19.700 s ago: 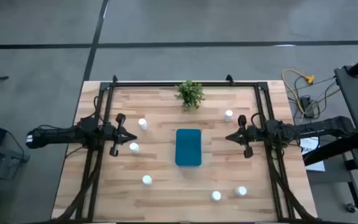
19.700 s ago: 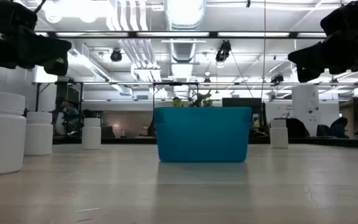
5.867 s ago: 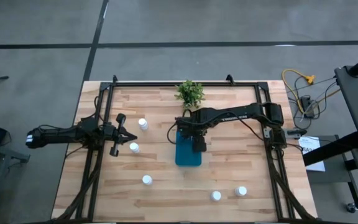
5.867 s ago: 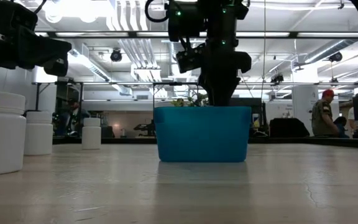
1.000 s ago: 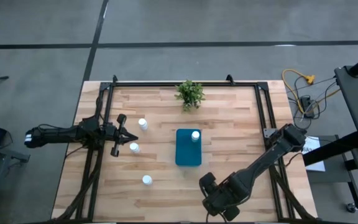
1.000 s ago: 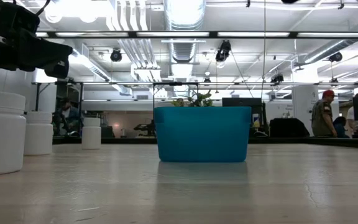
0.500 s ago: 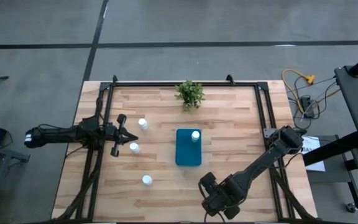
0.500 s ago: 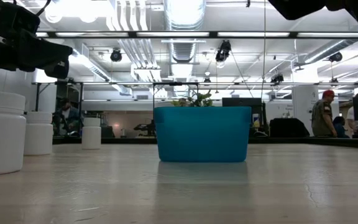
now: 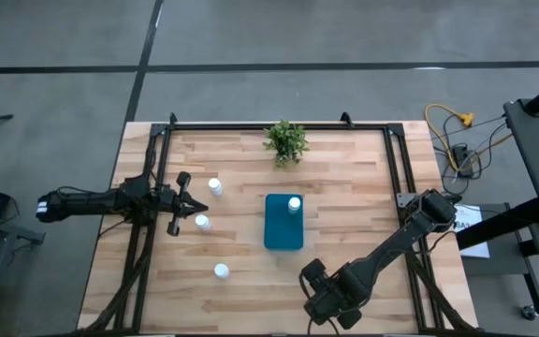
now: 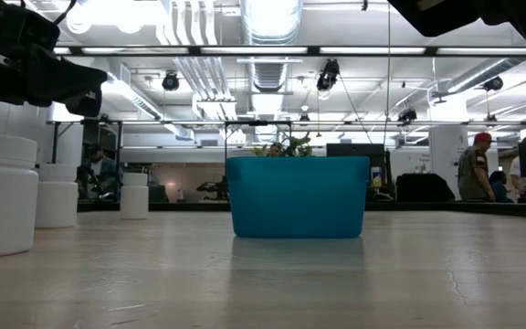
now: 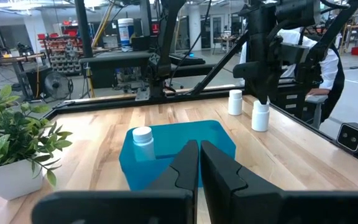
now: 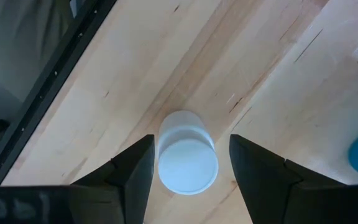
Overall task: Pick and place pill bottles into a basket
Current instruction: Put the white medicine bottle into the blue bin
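The table [image 9: 344, 234] under me is pale wooden planking with fine grain lines and darker seams, framed by black metal rails. The basket [image 9: 283, 225] is a smooth teal rectangular bin with rounded corners, sitting mid-table, and one white pill bottle [image 9: 294, 203] stands upright inside it at the end nearest the small leafy green plant [image 9: 286, 141] in its white pot.

My right gripper [image 12: 189, 158] hangs over the near edge of the table, pointing straight down. Its two dark, blunt fingers [image 12: 132, 171] are spread wide, one on each side of a smooth round white bottle cap [image 12: 187, 163]. The bottle stands upright between them, and a sliver of wood shows on both sides, so I am not touching it and hold nothing.

My left gripper [image 11: 199, 163] waits above the left side of the table, its matte black fingers pressed together and empty, aimed toward the basket. Three more small white cylindrical bottles [image 9: 215, 186] [image 9: 201, 222] [image 9: 221, 271] stand upright on the wood near it, well apart from one another.
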Motion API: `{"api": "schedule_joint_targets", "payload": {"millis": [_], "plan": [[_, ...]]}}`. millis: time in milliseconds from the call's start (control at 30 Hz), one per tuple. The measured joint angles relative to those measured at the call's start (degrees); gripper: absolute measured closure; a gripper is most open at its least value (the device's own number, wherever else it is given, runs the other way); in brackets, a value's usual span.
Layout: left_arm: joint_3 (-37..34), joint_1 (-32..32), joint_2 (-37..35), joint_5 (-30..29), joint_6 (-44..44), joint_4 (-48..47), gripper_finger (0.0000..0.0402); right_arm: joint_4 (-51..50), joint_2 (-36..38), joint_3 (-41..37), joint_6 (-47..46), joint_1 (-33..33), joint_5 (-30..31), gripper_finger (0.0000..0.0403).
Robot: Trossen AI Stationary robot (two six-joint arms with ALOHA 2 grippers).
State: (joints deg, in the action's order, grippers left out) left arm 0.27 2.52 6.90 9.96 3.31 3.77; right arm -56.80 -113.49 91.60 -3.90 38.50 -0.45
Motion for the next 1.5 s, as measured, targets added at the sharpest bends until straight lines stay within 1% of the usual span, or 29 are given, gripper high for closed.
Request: {"api": "schedule_joint_targets", "payload": {"millis": [433, 633, 1067, 1167, 1367, 1500], "plan": [[0.0, 0.0, 0.22, 0.0, 0.0, 0.09, 0.0402, 0.1, -1.89, -1.35, 0.07, -0.02, 0.07, 0.0204], [0.01, 0.0, 0.15, 0.0, 0.0, 0.11, 0.0402, 0.19, -1.97, -2.63, 0.06, 0.0, -0.01, 0.0204], [0.0, 0.0, 0.13, 0.0, 0.0, 0.11, 0.0402, 0.9, -1.87, -2.8, 0.05, -0.01, -0.04, 0.0205], [0.01, 0.0, 0.2, 0.0, 0.0, 0.09, 0.0402, 1.01, -1.86, -2.8, 0.06, -0.01, -0.43, 0.0215], [0.01, -0.02, 0.2, 0.0, 0.0, 0.09, 0.0402, 1.15, -1.77, -2.8, 0.33, -0.13, -2.26, 0.0253], [0.0, -0.01, 0.2, 0.0, 0.0, 0.09, 0.0402, 1.31, -1.77, -2.8, 1.14, -0.13, -2.54, 0.0255]]}}
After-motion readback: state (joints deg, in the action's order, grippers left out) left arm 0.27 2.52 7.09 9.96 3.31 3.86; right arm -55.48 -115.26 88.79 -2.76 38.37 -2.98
